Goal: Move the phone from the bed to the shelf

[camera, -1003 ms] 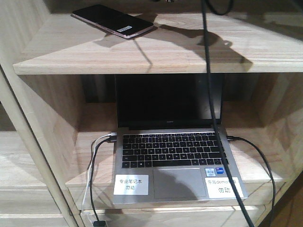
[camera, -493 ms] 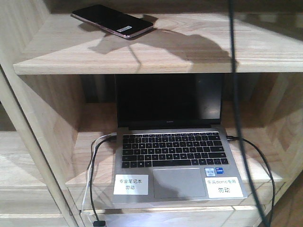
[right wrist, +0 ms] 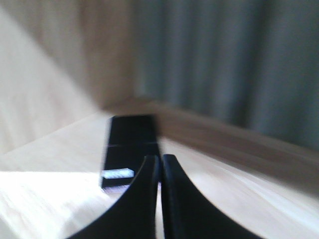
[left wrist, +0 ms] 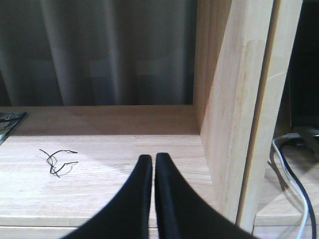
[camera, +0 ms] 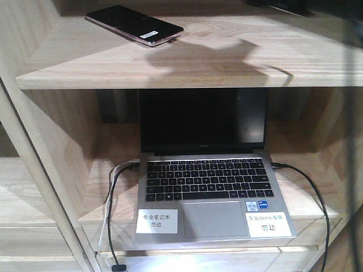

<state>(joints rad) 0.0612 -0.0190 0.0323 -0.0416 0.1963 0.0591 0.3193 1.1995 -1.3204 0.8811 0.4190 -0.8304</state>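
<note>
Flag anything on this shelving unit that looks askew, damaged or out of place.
Only minor things: the phone lies diagonally on the shelf, not squared to its edge, with a crease across its middle. A small tangle of thin dark wire lies loose on a lower board. Nothing spilled.

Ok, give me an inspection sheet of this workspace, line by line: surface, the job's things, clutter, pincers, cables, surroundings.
Surface: pale wood shelf, upper board of a matching light-wood unit.
Job's things: phone lies flat on the shelf near its left rear, white sticker toward the front; the bed is not in view.
Clutter: open grey laptop on the board below, screen dark, two white labels on its palm rest; a thin bent wire on the left compartment's board.
Pincers: left pincer shut and empty; right pincer shut and empty, the phone just beyond its tips.
Cables: black leads plugged into both sides of the laptop.
Surroundings: grey curtain behind the unit.
</note>
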